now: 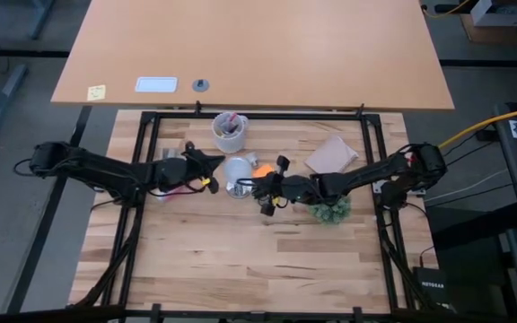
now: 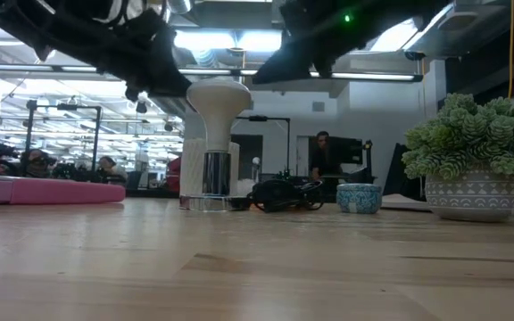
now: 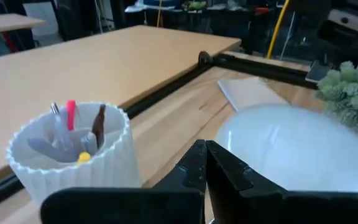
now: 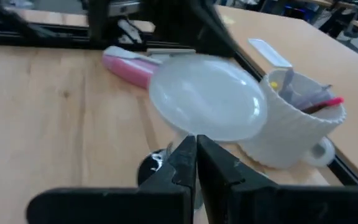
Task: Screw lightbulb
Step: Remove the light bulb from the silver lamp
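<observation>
The white frosted lightbulb stands upright with its narrow base in the shiny silver socket near the table's middle; it also shows in the high view. My left gripper is shut, just left of the bulb's dome. It shows in the high view too. My right gripper is shut, just right of the bulb and level with the top of its dome, and shows in the high view. In the low view both arms hang above the bulb. My left gripper has its shut fingertips beside the dome's left side; I cannot tell whether they touch it. My right gripper has its shut fingertips beside the dome's right side, near its top; I cannot tell whether they touch the bulb.
A pale cup of pens stands just beyond the bulb. A pink object lies to the left, and a potted plant stands under the right arm. An orange sticky note, a tan pad and the black cord lie nearby.
</observation>
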